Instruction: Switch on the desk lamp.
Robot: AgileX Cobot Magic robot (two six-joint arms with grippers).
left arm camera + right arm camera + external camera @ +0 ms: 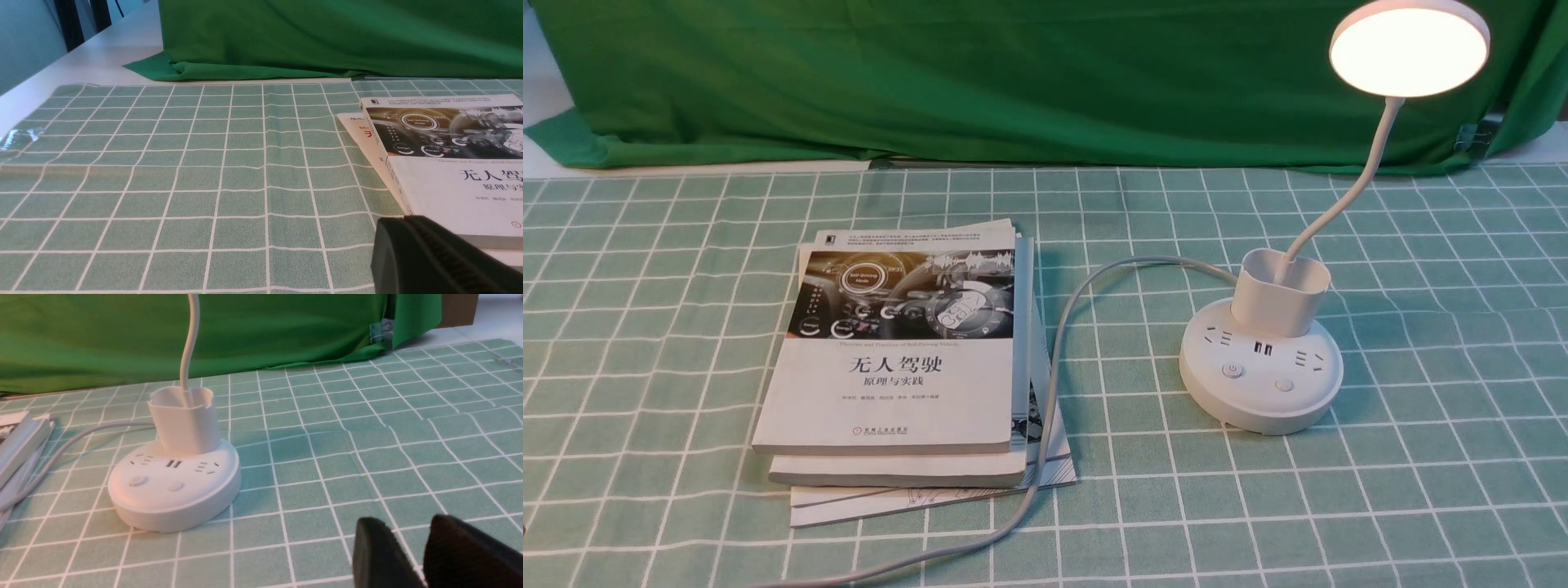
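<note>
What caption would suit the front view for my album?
Lit desk lamp glowing over a green checked tablecloth, its grey cord curling past stacked books.

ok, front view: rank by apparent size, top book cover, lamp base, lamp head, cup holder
1. Top book, clearly largest.
2. Lamp base and lamp head: similar width; the head is farther back and higher, so no ranking between them.
3. Cup holder, smallest.
</note>
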